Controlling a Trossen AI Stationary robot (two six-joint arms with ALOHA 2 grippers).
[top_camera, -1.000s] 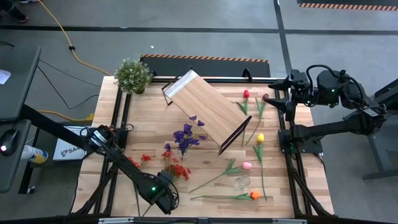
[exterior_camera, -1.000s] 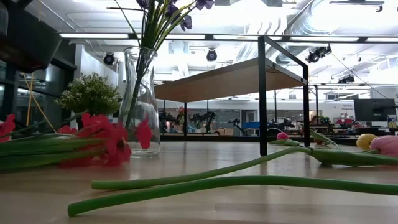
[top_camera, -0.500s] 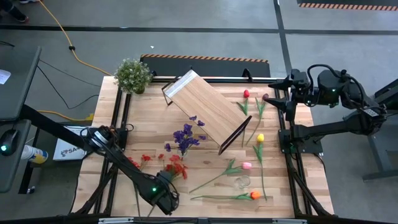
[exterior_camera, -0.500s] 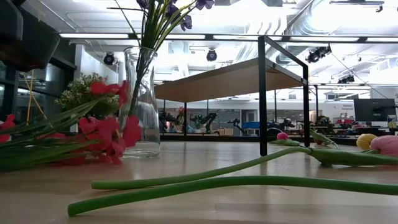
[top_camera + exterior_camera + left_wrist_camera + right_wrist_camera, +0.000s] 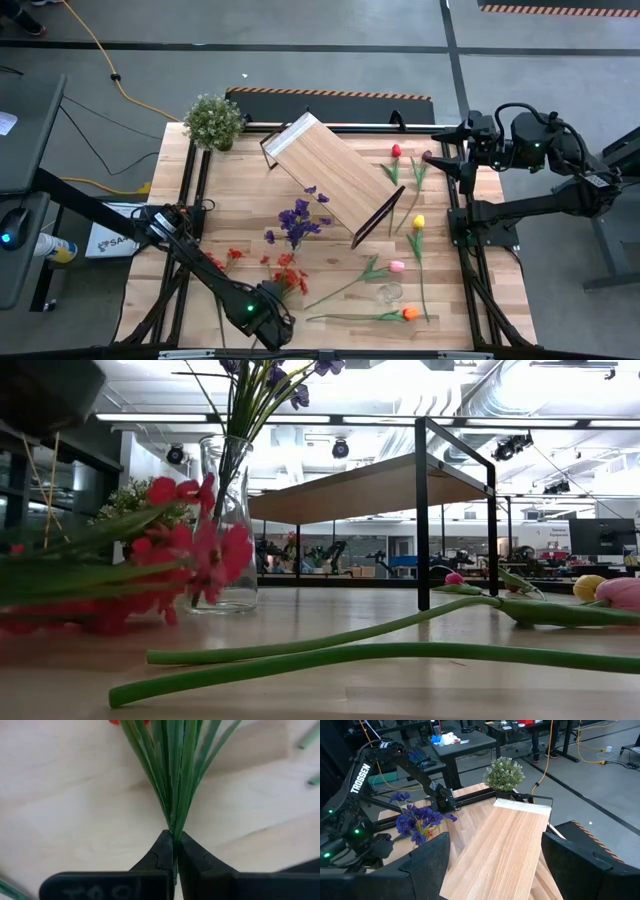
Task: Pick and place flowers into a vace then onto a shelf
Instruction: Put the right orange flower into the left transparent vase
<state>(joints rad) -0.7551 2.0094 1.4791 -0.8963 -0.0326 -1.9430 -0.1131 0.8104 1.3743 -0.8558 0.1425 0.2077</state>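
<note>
A spray of red small-blossom flowers (image 5: 288, 272) with green stems is held by my shut left gripper (image 5: 268, 312) near the table's near edge, left of centre. In the low view its blossoms (image 5: 190, 545) stand up off the wood. A glass vase (image 5: 225, 530) holding purple sprigs (image 5: 297, 222) stands just beyond the spray. The shelf (image 5: 330, 172) stands on its black legs, set diagonally across the table's middle. My right gripper (image 5: 447, 158) waits open, raised at the far right edge. My left gripper pinches the spray's bundled green stems (image 5: 174, 827) between its two fingertips, where the stems gather into one bunch. The fingers point down from above. From that point the stems fan out toward the blossoms, which tilt up clear of the table.
Loose tulips lie right of the shelf and toward the near right: red (image 5: 396, 152), yellow (image 5: 418, 222), pink (image 5: 397, 267) and orange (image 5: 410, 313). Their long stems (image 5: 400, 650) cross the near table. A bushy potted plant (image 5: 213, 120) stands at the far left corner.
My left gripper has risen a little with the red spray. The blossom end, which lay flat on the table beside the vase, has lifted and now tilts upward in front of the vase.
</note>
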